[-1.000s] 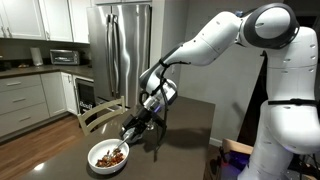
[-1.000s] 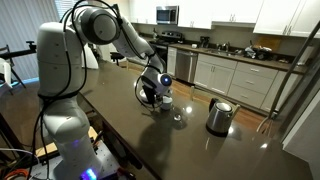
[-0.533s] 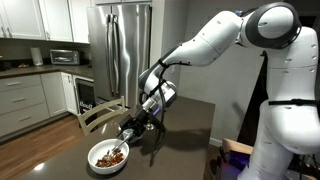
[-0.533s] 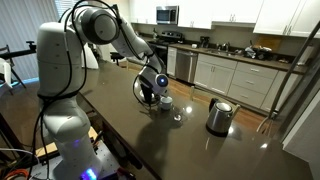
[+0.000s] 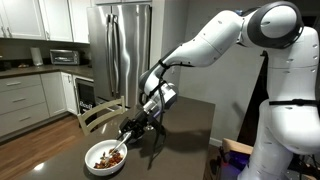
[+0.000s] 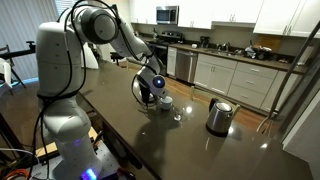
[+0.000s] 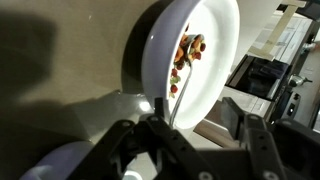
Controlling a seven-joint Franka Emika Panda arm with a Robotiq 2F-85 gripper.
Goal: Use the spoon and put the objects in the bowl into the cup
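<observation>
The spoon (image 5: 118,153) lies with its tip among the objects (image 5: 104,156), a brown and reddish heap inside the bowl (image 5: 93,163). Its handle rises toward 2 o'clock and meets the gripper (image 5: 131,133). The jaws stand part-way in around the handle; they do not clamp it yet. The cup (image 6: 166,101) stands just beside the gripper. A clear glass (image 6: 180,116) sits at the cup's 4 o'clock and a steel kettle (image 6: 219,116) at 3 o'clock, all on the dark table (image 6: 200,150).
</observation>
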